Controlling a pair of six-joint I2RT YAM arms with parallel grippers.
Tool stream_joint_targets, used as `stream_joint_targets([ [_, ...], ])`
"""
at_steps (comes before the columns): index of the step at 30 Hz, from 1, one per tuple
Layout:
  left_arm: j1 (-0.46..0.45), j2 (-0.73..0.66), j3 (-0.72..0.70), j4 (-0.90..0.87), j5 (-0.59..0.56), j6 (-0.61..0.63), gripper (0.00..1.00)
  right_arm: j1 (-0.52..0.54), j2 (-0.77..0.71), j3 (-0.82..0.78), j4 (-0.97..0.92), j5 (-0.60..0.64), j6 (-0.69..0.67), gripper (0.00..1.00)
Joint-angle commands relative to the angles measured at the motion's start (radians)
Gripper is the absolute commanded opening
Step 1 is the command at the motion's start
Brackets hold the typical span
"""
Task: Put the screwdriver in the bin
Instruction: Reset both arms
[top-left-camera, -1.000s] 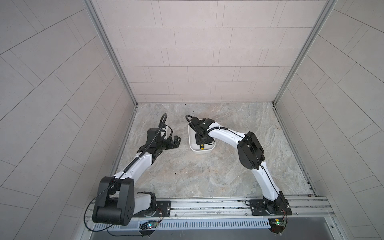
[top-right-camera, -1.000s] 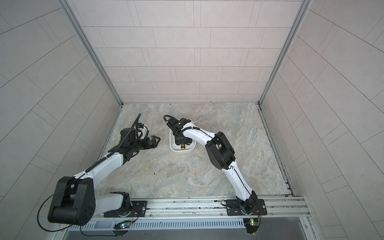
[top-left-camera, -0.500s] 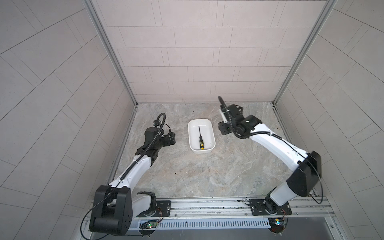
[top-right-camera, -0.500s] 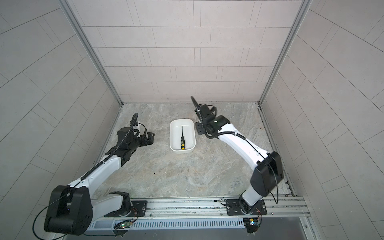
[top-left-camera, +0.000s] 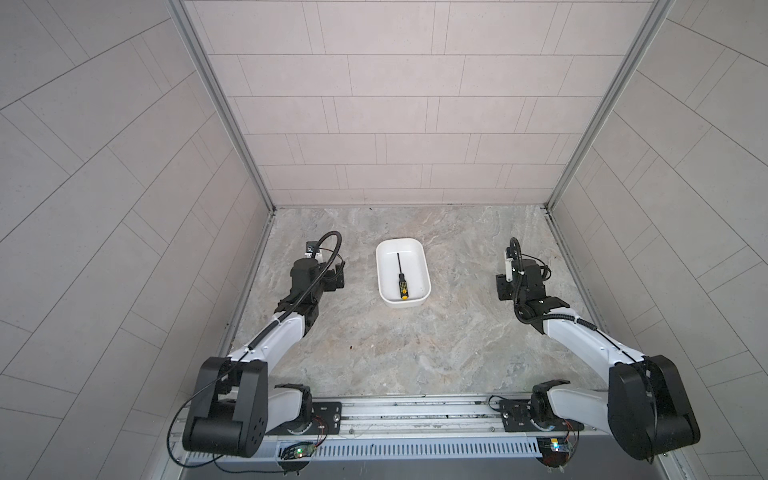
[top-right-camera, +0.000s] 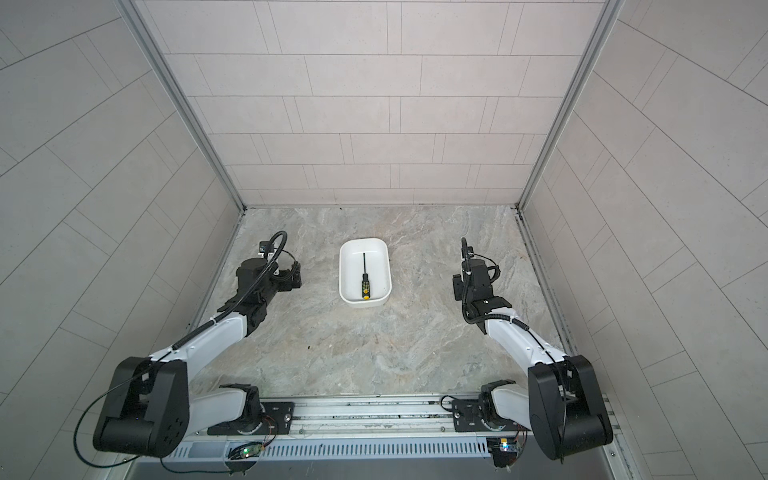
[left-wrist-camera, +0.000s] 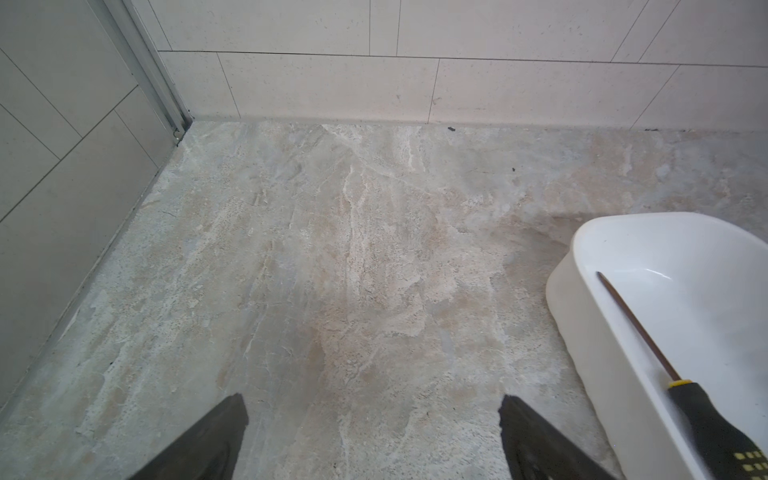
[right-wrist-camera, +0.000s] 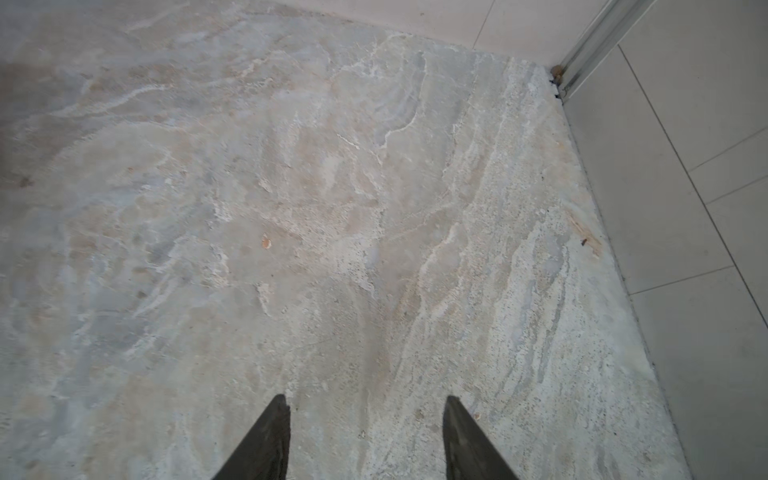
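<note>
Withdrawn from over the bin (top-left-camera: 415, 266) within the last second: right gripper (right-wrist-camera: 365, 401), now parked well apart from it on the right side of the table (top-left-camera: 415, 353). Left gripper (left-wrist-camera: 372, 399) also drawn back a little toward the left wall.

Screwdriver (top-left-camera: 401, 279) lying flat inside bin along its long axis, shaft toward back wall, yellow-capped handle close to the near end wall. Untouched by anything. Same in both top views; partly visible in left wrist view.

Right claw: parted to a moderate gap, empty, only bare marble between fingers. Left claw: spread wider, empty, near the bin's left side but clear of it.

Judged complete as placed. Remaining hazards:
- Sweep of left arm toward centre: bump to a light, shallow bin, sliding or tipping it.
- Low walls, round handle: roll-out over the rim on any jolt.
- Needless re-grasp: placement undone.

Safest: both arms kept clear.
</note>
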Motion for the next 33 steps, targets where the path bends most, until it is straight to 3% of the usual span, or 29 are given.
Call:
stream_joint_targets([
  [1, 0.001, 0.021, -0.010, 0.088, -0.032, 0.056, 1.00, -0.041, -0.009, -0.070, 0.275, 0.045, -0.029, 0.53],
  [15, 0.010, 0.012, -0.024, 0.104, -0.012, 0.074, 1.00, -0.070, 0.306, -0.140, 0.700, 0.102, 0.022, 0.53],
  [20, 0.010, 0.009, -0.049, 0.109, -0.033, 0.087, 1.00, -0.067, 0.306, -0.123, 0.662, 0.106, 0.025, 0.53],
  [33, 0.047, 0.224, -0.021, 0.229, 0.029, 0.120, 1.00, -0.067, 0.310, -0.109, 0.642, 0.101, 0.021, 0.54],
])
